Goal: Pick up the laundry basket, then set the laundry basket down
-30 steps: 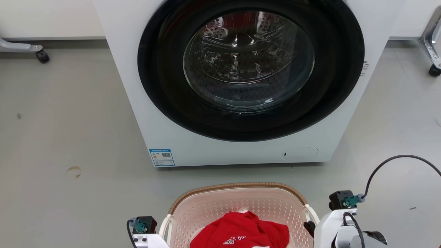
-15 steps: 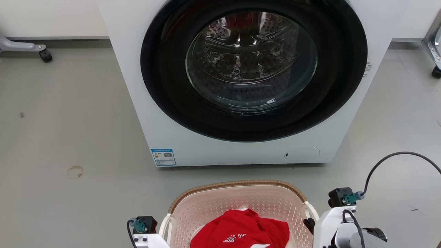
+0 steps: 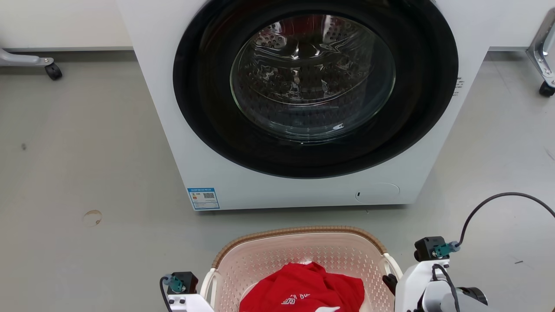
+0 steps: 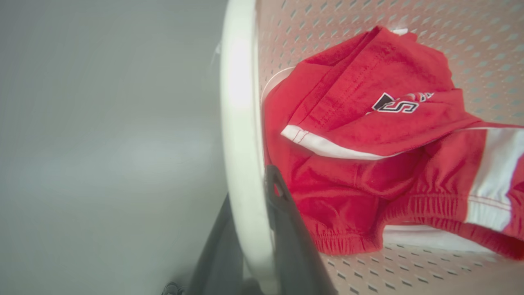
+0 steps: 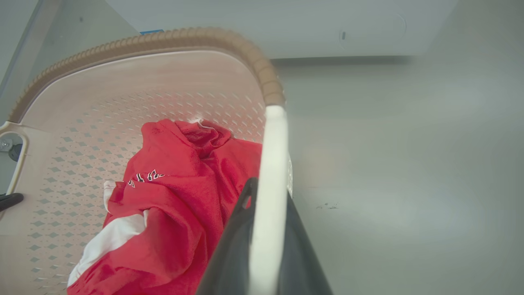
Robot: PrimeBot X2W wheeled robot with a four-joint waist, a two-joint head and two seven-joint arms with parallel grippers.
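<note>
The laundry basket (image 3: 299,232), pale pink and perforated with a brown woven-look rim, sits at the bottom centre of the head view, in front of the washing machine. A red garment (image 3: 303,290) with white trim lies in it. My left gripper (image 4: 249,196) is shut on the basket's white left handle (image 4: 239,102), one dark finger on each side. In the same way my right gripper (image 5: 268,196) is shut on the white right handle (image 5: 275,139). Whether the basket's base touches the floor is hidden.
A large white washing machine (image 3: 217,164) with a round dark glass door (image 3: 312,78) stands just beyond the basket. Grey floor (image 3: 86,151) spreads to both sides. Wheeled stand legs (image 3: 53,70) sit at the far left and far right. A black cable (image 3: 498,199) loops from my right wrist.
The basket and both wrists have risen slightly in the head view. The camera swayed a little and came back. Both grips are unchanged.
</note>
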